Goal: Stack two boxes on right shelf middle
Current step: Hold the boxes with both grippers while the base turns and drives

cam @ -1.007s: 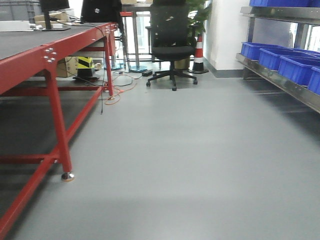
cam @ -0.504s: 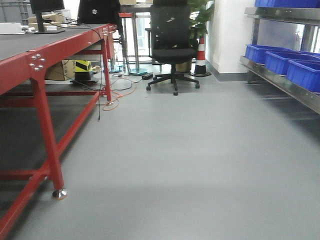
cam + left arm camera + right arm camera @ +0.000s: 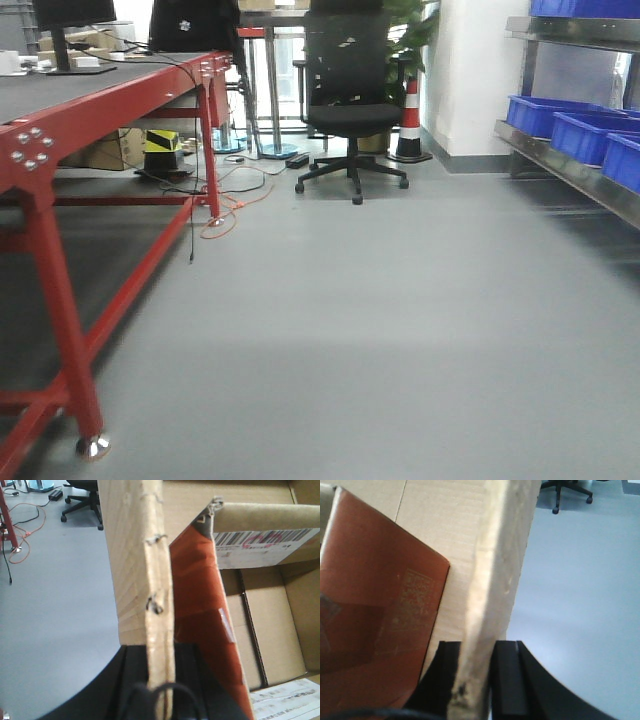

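Observation:
In the left wrist view, my left gripper [image 3: 160,652] is shut on the upright edge of a brown corrugated cardboard box wall [image 3: 145,565]. Beyond that wall lies the open inside of the box [image 3: 270,610], with a reddish-brown panel [image 3: 200,595] and a barcode label [image 3: 260,547]. My right gripper [image 3: 476,647] is shut on another cardboard wall [image 3: 500,565] with the same reddish-brown panel [image 3: 375,600] to its left. I cannot tell whether these are two boxes or one. The steel shelf [image 3: 575,175] runs along the right of the front view, apart from the grippers.
A long red-framed table [image 3: 110,100] fills the left of the front view, its foot [image 3: 92,447] near the bottom. Blue bins [image 3: 590,135] sit on the shelf. A black office chair [image 3: 350,110], a striped cone [image 3: 409,120] and orange cables [image 3: 225,205] lie ahead on the grey floor.
The front view has advanced along the floor: the red table's leg slid left and down, the shelf and blue bins shifted right, and the chair looks slightly nearer.

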